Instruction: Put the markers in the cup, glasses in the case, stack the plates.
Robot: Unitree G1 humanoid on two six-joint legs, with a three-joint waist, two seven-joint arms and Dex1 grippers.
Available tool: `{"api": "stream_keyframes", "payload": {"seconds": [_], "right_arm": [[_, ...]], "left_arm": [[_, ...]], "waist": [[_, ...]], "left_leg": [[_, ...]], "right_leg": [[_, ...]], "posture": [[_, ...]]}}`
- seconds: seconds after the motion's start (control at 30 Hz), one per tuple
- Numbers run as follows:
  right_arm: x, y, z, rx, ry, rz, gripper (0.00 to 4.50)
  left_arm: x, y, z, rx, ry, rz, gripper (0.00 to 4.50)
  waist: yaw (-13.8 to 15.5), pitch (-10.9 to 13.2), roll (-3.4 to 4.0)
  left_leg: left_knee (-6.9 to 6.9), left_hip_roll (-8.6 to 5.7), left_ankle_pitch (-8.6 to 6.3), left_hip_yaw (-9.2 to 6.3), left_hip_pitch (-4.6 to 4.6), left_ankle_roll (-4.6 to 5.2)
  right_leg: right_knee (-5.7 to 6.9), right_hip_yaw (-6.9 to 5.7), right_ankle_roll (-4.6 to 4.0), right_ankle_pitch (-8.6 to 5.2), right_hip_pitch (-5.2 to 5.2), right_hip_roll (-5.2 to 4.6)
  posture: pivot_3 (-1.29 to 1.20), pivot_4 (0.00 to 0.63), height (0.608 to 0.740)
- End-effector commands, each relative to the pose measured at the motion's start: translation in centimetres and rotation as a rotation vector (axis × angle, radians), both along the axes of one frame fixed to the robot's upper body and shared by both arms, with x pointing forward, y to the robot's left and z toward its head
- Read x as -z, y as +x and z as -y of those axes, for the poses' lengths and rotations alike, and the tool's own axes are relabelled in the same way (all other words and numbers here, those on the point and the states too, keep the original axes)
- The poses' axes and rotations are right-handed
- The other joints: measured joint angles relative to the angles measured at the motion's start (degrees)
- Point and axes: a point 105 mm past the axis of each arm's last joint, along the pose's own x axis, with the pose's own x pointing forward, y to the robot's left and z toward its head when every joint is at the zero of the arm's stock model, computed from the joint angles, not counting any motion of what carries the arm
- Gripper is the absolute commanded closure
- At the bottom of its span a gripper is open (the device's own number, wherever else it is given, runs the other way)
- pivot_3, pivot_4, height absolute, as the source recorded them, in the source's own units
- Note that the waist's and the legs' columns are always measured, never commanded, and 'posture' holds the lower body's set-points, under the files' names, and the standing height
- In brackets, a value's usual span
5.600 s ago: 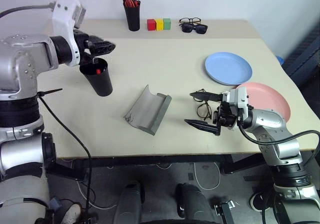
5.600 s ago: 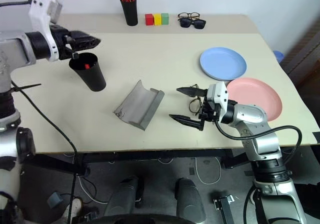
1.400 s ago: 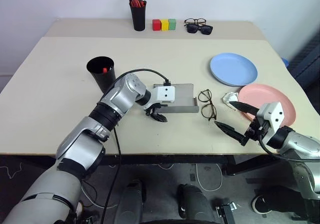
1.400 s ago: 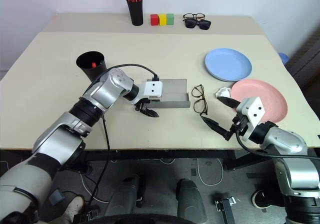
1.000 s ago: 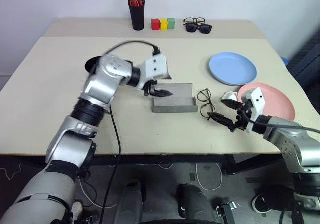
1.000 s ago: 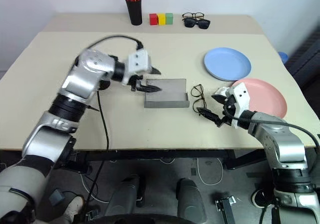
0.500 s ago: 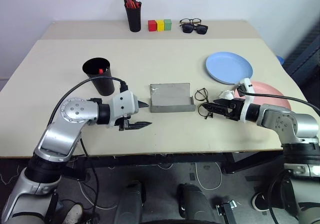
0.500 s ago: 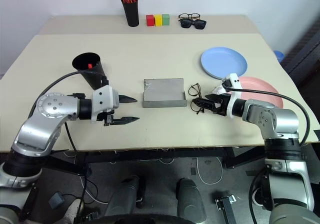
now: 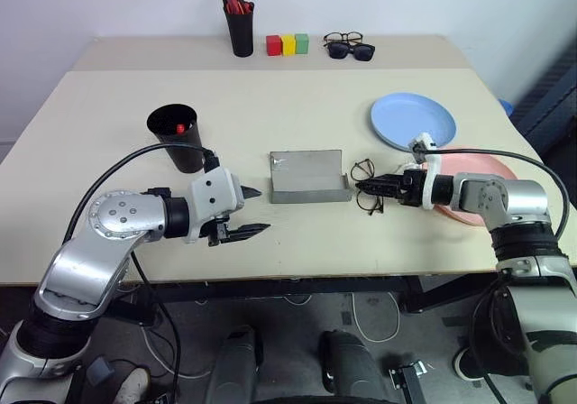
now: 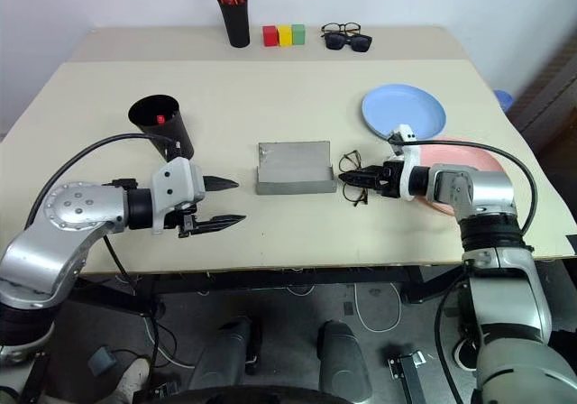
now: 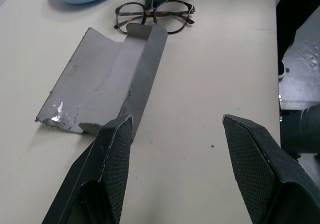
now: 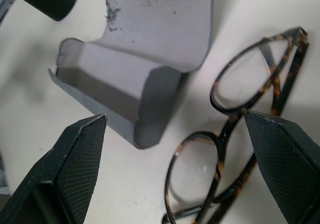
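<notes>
1. The right claw (image 10: 346, 179) is wide open and empty at the glasses (image 10: 352, 177), which lie on the desk (image 10: 297, 106) beside the open case (image 10: 293, 168).
2. Pinch the bridge gently.
3. The left claw (image 10: 221, 202) hangs part-open, empty.

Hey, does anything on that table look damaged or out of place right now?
The grey case lies open mid-table, and one corner of its flap is scuffed and frayed, with pale worn patches. A small crumpled white scrap sits at the pink plate's edge. Nothing looks spilled.
</notes>
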Motion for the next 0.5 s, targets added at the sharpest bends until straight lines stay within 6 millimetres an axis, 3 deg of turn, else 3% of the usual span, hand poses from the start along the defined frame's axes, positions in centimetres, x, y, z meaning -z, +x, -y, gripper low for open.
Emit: {"api": "stream_keyframes", "payload": {"seconds": [0.03,0.5], "right_arm": [[-1.49,0.48,0.03,-0.021,0.011,0.017,0.00],[-0.71,0.67,0.01,-0.078,-0.043,-0.036,0.00]], "left_arm": [[-0.95,-0.57,0.04,-0.006,-0.011,0.039,1.59],[-1.07,-1.06,0.03,-0.053,-0.034,0.030,1.59]], "waist": [[-0.02,0.00,0.00],[-0.08,0.00,0.00]], "left_leg": [[0.00,0.00,0.00,0.00,0.00,0.00],[-0.03,0.00,0.00,0.01,0.00,0.00]], "right_leg": [[0.00,0.00,0.00,0.00,0.00,0.00],[0.00,0.00,0.00,0.00,-0.02,0.01]], "posture": [[0.00,0.150,0.740],[0.00,0.150,0.740]]}}
